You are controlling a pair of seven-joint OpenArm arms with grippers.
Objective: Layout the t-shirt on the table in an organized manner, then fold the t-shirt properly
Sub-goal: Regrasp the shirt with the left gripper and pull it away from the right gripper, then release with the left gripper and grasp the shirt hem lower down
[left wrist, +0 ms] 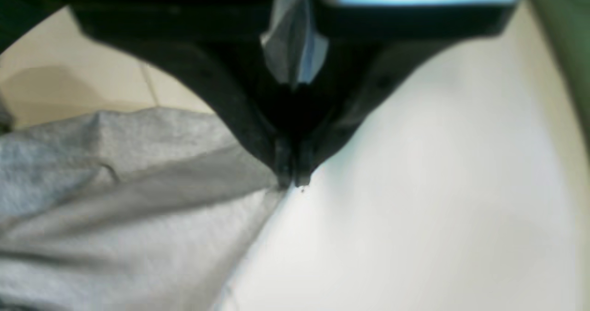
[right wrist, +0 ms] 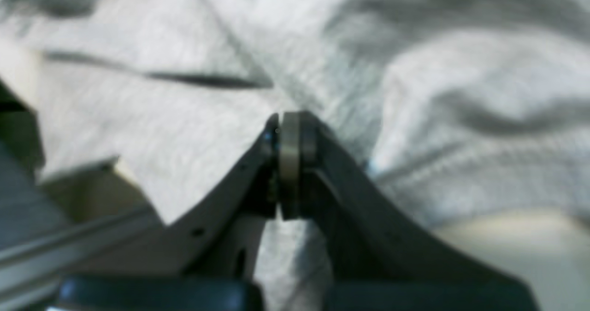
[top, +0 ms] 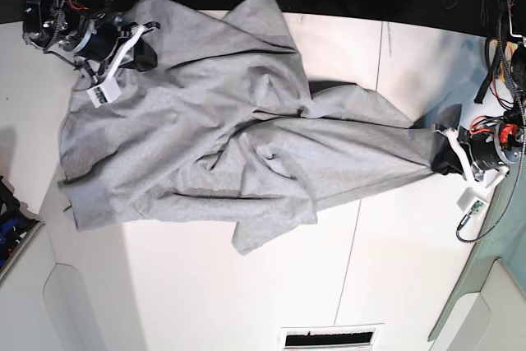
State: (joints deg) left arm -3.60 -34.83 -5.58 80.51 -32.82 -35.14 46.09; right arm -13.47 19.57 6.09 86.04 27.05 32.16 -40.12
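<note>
Black fingers [left wrist: 258,117] of the left claw [left wrist: 291,179] filled the left wrist view, pressed together on a corner of the grey t-shirt [left wrist: 115,200], which lay on the white counter [left wrist: 415,186]. Right wrist view: the right claw [right wrist: 290,131] was clamped on a fold of the t-shirt [right wrist: 184,131], cloth bunched between its jaws. Base view: the t-shirt [top: 205,145] lay rumpled and stretched across the counter [top: 246,285], the right claw [top: 136,47] pinching one end at the far left and the left claw [top: 440,150] pinching the other at the right edge.
</note>
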